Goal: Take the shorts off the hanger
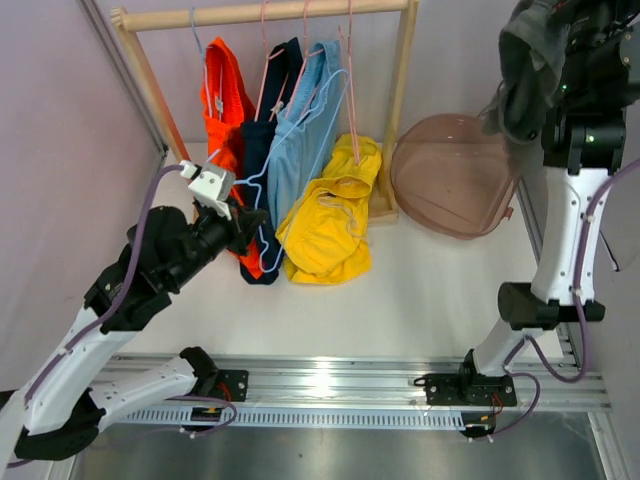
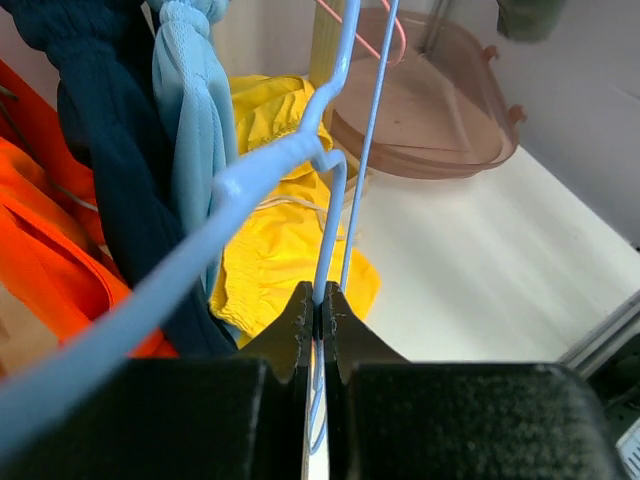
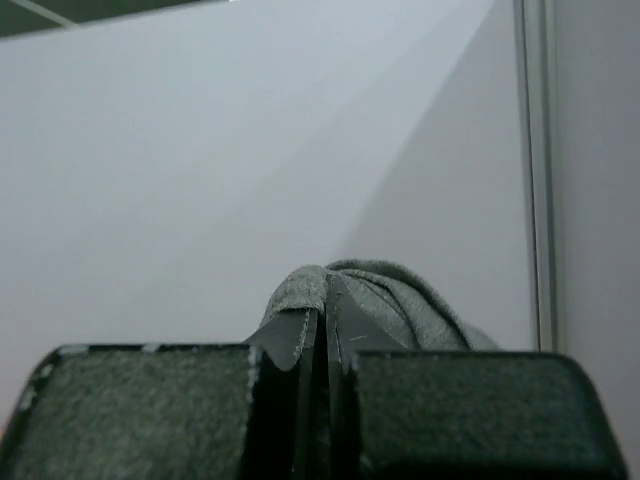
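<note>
My left gripper (image 1: 250, 218) is shut on the thin wire of a bare light-blue hanger (image 1: 262, 182), low in front of the wooden rack (image 1: 270, 14). In the left wrist view the fingertips (image 2: 300, 305) pinch that hanger (image 2: 270, 165). My right gripper (image 3: 325, 300) is raised high at the far right and shut on grey shorts (image 1: 525, 70), which drape over it (image 3: 400, 295). Orange shorts (image 1: 225, 100), navy shorts (image 1: 268, 130), light-blue shorts (image 1: 305, 130) and yellow shorts (image 1: 330, 215) hang on the rack.
A translucent brown basket (image 1: 455, 175) lies tilted right of the rack, below the grey shorts. The yellow shorts sag onto the white table (image 1: 430, 290). Walls stand close on the left and right. A metal rail (image 1: 330, 380) runs along the near edge.
</note>
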Available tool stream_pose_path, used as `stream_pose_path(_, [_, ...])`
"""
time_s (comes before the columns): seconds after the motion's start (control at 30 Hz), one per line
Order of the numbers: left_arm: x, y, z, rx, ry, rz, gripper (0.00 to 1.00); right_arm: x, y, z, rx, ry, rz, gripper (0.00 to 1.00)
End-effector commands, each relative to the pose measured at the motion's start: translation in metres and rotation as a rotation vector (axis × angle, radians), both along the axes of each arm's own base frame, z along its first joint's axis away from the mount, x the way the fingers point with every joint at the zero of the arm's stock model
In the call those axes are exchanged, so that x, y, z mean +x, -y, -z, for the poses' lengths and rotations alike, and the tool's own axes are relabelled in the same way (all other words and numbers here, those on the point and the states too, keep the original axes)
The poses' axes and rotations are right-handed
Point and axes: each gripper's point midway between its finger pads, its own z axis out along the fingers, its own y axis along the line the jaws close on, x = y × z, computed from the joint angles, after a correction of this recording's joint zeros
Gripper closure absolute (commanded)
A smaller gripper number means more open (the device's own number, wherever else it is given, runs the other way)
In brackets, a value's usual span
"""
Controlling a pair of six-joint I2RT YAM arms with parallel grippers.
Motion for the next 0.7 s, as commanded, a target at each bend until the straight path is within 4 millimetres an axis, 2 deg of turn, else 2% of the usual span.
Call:
stream_pose_path(0.0, [-0.004, 0.011, -0.001, -0.085, -0.003, 0.038, 1.00, 0.074, 0.009, 0.049, 0.026, -0.100, -0.085, 1.00])
stream_pose_path(0.03, [-0.004, 0.011, 0.004, -0.087, -0.008, 0.038, 1.00, 0.090, 0.013, 0.064, 0.038, -0.118, -0.095, 1.00])
stream_pose_path(0.07, [-0.003, 0.014, 0.010, -0.082, -0.016, 0.043, 1.00, 0.120, 0.011, 0.110, 0.050, -0.214, -0.148, 1.00])
stream_pose_path(0.13, [-0.001, 0.017, 0.015, -0.078, -0.021, 0.048, 1.00, 0.146, 0.006, 0.151, 0.054, -0.281, -0.177, 1.00])
stream_pose_path(0.17, [0.002, 0.020, 0.018, -0.072, -0.028, 0.050, 1.00, 0.161, 0.003, 0.183, 0.060, -0.335, -0.190, 1.00])
stream_pose_path(0.2, [0.002, 0.023, 0.021, -0.069, -0.032, 0.059, 1.00, 0.169, -0.002, 0.199, 0.054, -0.367, -0.218, 1.00])
stream_pose_path(0.23, [0.003, 0.024, 0.022, -0.068, -0.033, 0.061, 1.00, 0.185, -0.005, 0.226, 0.060, -0.417, -0.235, 1.00])
stream_pose_path(0.33, [0.006, 0.029, 0.025, -0.067, -0.033, 0.069, 1.00, 0.205, -0.021, 0.271, 0.056, -0.537, -0.326, 1.00])
stream_pose_path(0.37, [0.008, 0.031, 0.028, -0.063, -0.038, 0.070, 1.00, 0.217, -0.024, 0.293, 0.059, -0.583, -0.346, 1.00])
stream_pose_path(0.5, [0.011, 0.033, 0.031, -0.064, -0.032, 0.068, 1.00, 0.223, -0.037, 0.322, 0.052, -0.658, -0.370, 1.00])
stream_pose_path(0.57, [0.012, 0.034, 0.035, -0.061, -0.034, 0.066, 1.00, 0.225, -0.038, 0.334, 0.051, -0.687, -0.335, 1.00])
stream_pose_path(0.6, [0.013, 0.034, 0.036, -0.059, -0.037, 0.066, 1.00, 0.224, -0.042, 0.350, 0.045, -0.732, -0.321, 1.00])
stream_pose_path(0.63, [0.013, 0.035, 0.038, -0.056, -0.038, 0.066, 1.00, 0.224, -0.038, 0.358, 0.054, -0.757, -0.279, 1.00])
stream_pose_path(0.67, [0.013, 0.036, 0.038, -0.056, -0.038, 0.068, 1.00, 0.224, -0.034, 0.367, 0.059, -0.788, -0.254, 0.86])
